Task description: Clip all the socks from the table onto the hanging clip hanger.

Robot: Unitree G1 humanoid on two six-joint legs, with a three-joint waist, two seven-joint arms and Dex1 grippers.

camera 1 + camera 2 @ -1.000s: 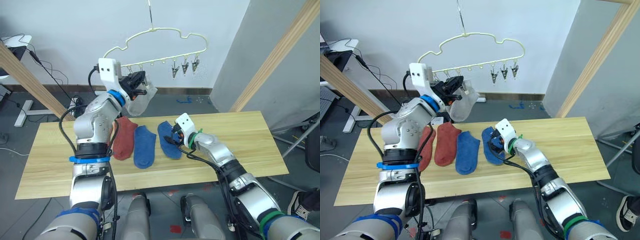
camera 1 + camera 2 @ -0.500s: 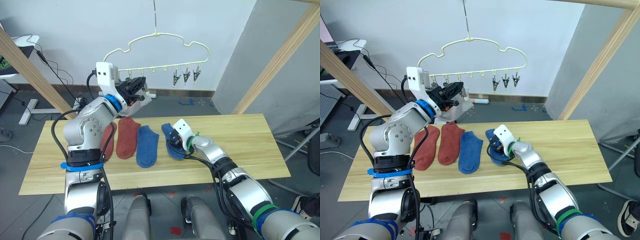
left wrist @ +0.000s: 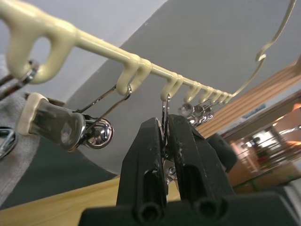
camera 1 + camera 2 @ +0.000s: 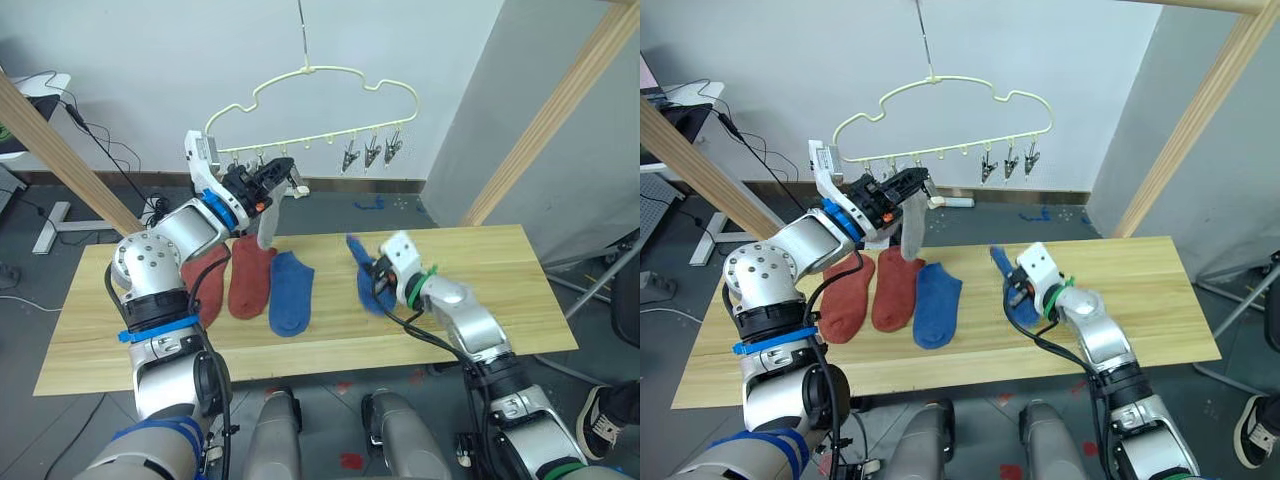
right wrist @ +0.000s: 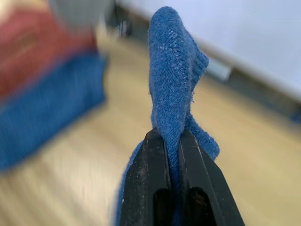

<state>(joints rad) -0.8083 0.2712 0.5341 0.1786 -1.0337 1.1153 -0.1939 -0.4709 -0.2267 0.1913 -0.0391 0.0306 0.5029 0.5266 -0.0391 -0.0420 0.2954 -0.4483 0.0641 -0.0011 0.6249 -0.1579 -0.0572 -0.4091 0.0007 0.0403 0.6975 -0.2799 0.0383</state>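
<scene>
Both jaws pinched: clip (image 3: 165, 113), blue sock (image 5: 175, 89).

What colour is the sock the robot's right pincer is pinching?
Blue. The sock shows best in the right wrist view, pinched in the right pincer.

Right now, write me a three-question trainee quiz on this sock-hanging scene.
1. True or false: the right end effector is shut on a blue sock.
2. What does the left end effector pinch? A) a red sock B) a metal clip on the clip hanger C) nothing
3. How many socks lie flat on the table?

Key: 1. True. 2. B. 3. Three: two rust-red socks and one blue sock.
</scene>
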